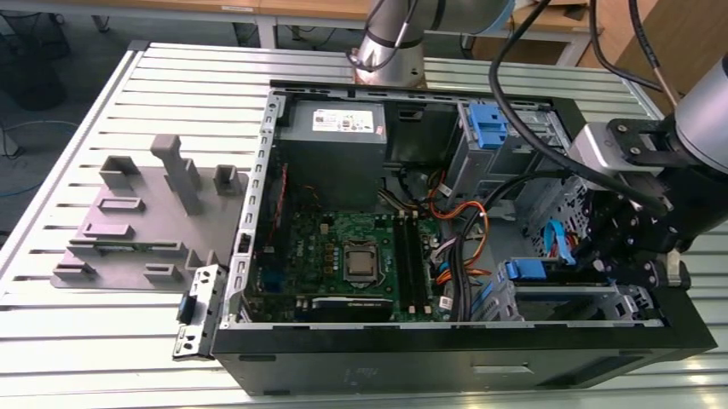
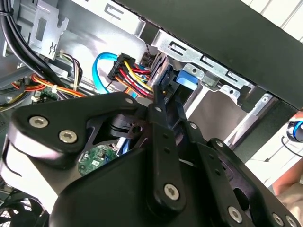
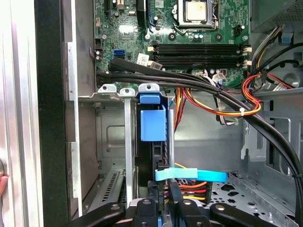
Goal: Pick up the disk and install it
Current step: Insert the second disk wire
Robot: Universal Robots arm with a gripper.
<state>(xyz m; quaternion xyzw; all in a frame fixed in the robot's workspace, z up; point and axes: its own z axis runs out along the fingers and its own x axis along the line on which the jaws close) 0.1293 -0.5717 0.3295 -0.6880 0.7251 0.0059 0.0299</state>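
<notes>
Exterior view: an open computer case (image 1: pixel 455 354) lies on its side on the slatted tabletop (image 1: pixel 114 341). The arm reaches into the case at the exterior view's right, with the end effector (image 1: pixel 609 264) lowered into the drive cage in the case's corner. The disk (image 1: pixel 529 270), recognisable by its blue rail, stands on edge inside that cage. Also inside the case are the motherboard (image 1: pixel 341 247) and the grey power-supply box (image 1: pixel 333 128). A grey moulded holder (image 1: pixel 148 213) sits outside the case, well apart on the exterior view's left. Second wrist view: the end effector (image 2: pixel 163 92) has its black fingers (image 2: pixel 161 137) drawn close together, clamped on the thin edge of the disk (image 2: pixel 186 78). The disk's blue tab lies just beyond the fingertips, against the case's metal cage. A bundle of coloured cables (image 2: pixel 128 71) hangs beside it within the case. First wrist view: the disk (image 3: pixel 153 125) stands upright in a slot of the drive cage (image 3: pixel 106 137). The end effector (image 3: pixel 163 187) grips its near end. A flat blue cable (image 3: pixel 199 175) crosses just beside the grip.
</notes>
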